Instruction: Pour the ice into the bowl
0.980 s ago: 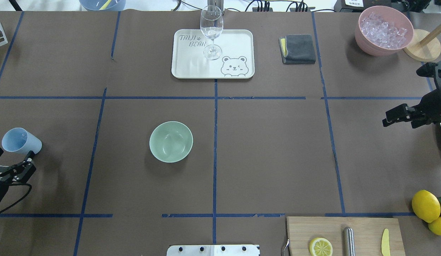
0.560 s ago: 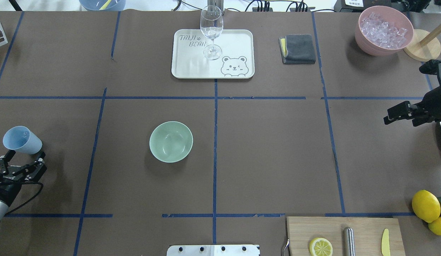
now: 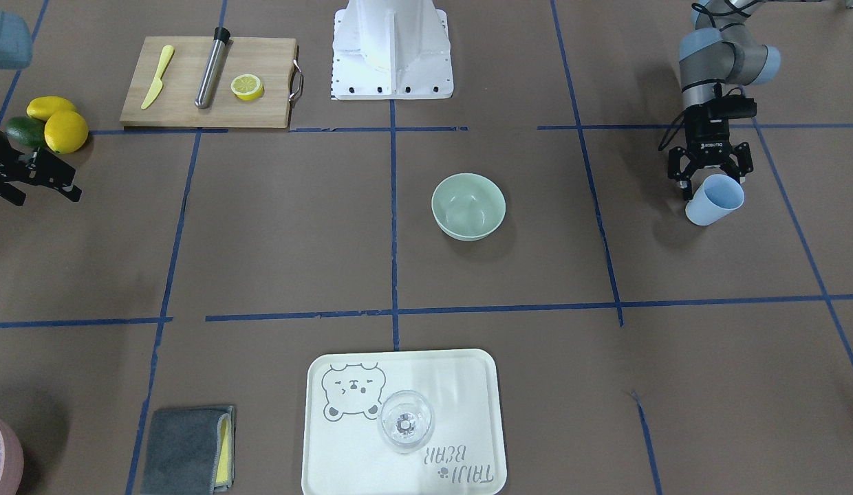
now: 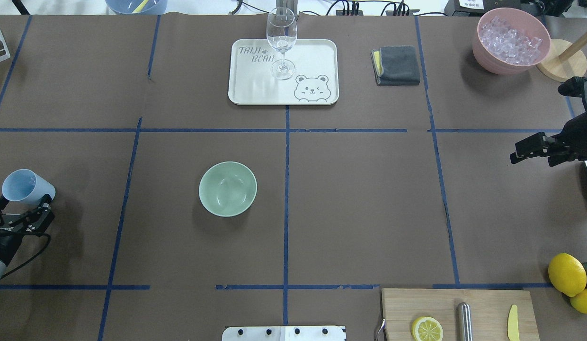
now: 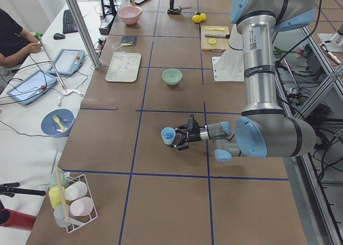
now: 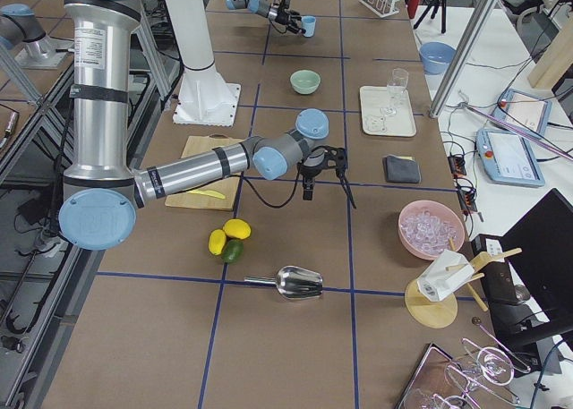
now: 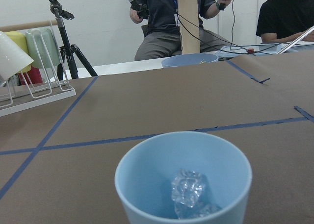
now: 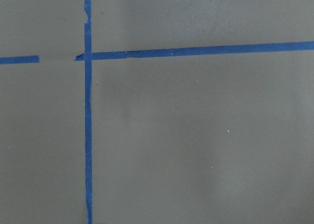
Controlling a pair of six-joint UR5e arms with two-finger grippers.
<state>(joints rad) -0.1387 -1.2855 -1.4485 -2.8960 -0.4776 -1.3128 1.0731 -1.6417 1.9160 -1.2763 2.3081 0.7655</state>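
The pale mint-green bowl (image 4: 227, 188) stands empty left of the table's middle; it also shows in the front view (image 3: 468, 205). My left gripper (image 4: 21, 207) is at the table's left edge, open right by a light blue cup (image 4: 26, 186), well left of the bowl. The left wrist view shows clear ice cubes (image 7: 188, 188) at the bottom of the cup (image 7: 147, 185). My right gripper (image 4: 532, 149) is open and empty over bare table at the far right edge.
A pink container of ice (image 4: 511, 40) stands at the back right. A white tray (image 4: 317, 57) with a wine glass (image 4: 281, 40) is at the back middle, a grey cloth (image 4: 396, 65) beside it. A cutting board (image 4: 483, 303) and lemons (image 4: 567, 273) are front right.
My left gripper has shifted slightly toward the blue cup, staying at the left edge. The right gripper has barely moved. The bowl has not moved.
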